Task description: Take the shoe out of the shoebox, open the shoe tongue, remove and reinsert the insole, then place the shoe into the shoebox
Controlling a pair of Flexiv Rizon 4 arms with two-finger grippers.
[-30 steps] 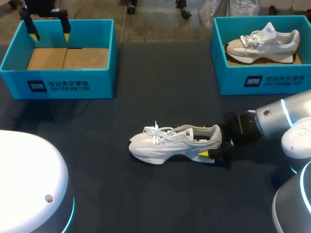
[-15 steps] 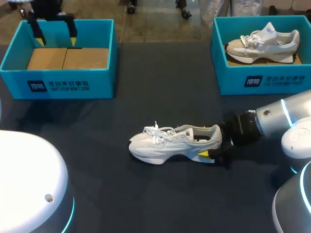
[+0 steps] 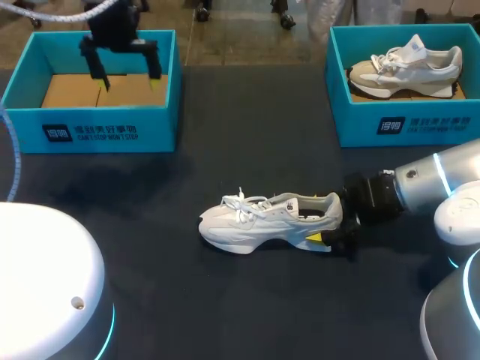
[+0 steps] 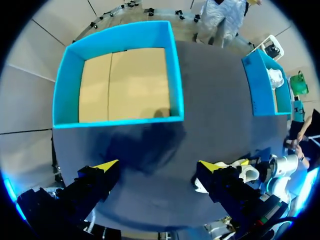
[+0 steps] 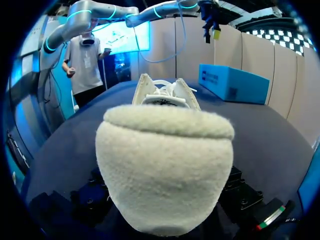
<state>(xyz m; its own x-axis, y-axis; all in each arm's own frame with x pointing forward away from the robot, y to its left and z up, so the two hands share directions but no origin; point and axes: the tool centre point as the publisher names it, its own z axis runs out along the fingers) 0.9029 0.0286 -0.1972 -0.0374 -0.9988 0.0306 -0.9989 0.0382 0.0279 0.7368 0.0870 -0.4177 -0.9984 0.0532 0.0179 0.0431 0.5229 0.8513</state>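
Lying on its sole near the table's centre, toe toward 9 o'clock, the white sneaker (image 3: 262, 219) is out of its box. The right gripper (image 3: 328, 229) meets its heel from 3 o'clock. That pincer is clenched on the heel. The left gripper (image 3: 127, 81) hangs released, holding nothing, over the teal shoebox (image 3: 90, 135) at 10 o'clock, where only the cardboard floor shows.

I judge the shoe light, with a soft upper, loose laces and a firmer padded heel collar. Steady it at the heel or sole and lift the tongue by its top edge.

The sneaker sits well apart from both boxes on the dark table (image 3: 247, 112), which leaves room to turn it. The edges to mind are the box walls, including the second shoebox (image 3: 405, 127) at 2 o'clock, which holds a beige sneaker (image 3: 405, 67).
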